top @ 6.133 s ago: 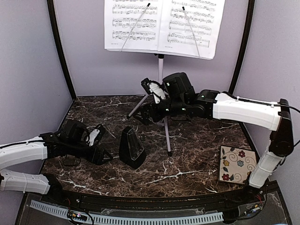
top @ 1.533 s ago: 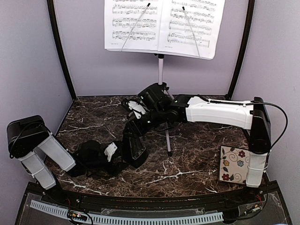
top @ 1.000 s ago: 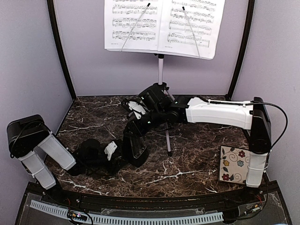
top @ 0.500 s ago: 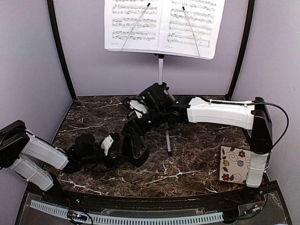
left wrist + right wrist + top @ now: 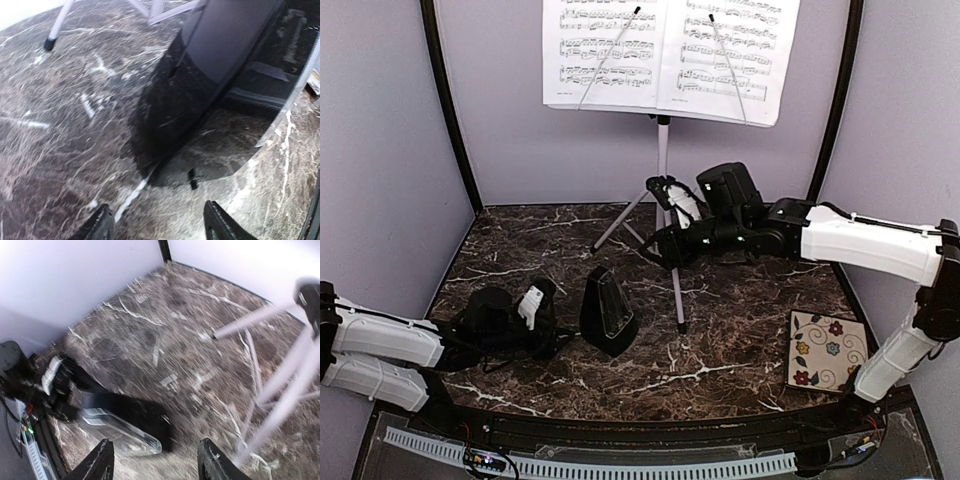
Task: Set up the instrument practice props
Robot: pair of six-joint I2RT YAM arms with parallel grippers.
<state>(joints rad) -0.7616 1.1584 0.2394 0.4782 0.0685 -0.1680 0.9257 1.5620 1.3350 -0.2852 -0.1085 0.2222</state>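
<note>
Step, as I read it: setup looks abt done, and this is the let-go/check stage. Stand (image 5: 663, 150) is upright at the back of the table (image 5: 750, 330) w/ tripod legs spread. Both sheets (image 5: 592, 90) sit side by side at the top of the pole, each pinned by a thin wire arm. Metronome (image 5: 607, 315) stands on its base just left of the pole's front leg, nearer the arm bases, touching neither leg nor gripper.

L gripper (image 5: 159, 212) is low on the table, further left of the pole than the metronome and aimed at it. Jaws released: fingers spread w/ only marble between them, metronome just ahead.

R gripper (image 5: 156, 447) is up in the air close to the pole, abt where the legs branch. Jaws likewise released & empty: the wrist view shows only table between the tips, w/ tripod legs blurred off to one side.

Next, prob.: draw both arms away from the pole w/o clipping a leg or tipping the metronome. The R side has the least room.

Writing: the sheets carry printed staves, but no title or words are legible. The metronome face is glossy w/ a tiny mark near the base, too small to read. No brand seen. The floral tile (image 5: 825, 350) lies well right of the pole and isn't part of the job.
</note>
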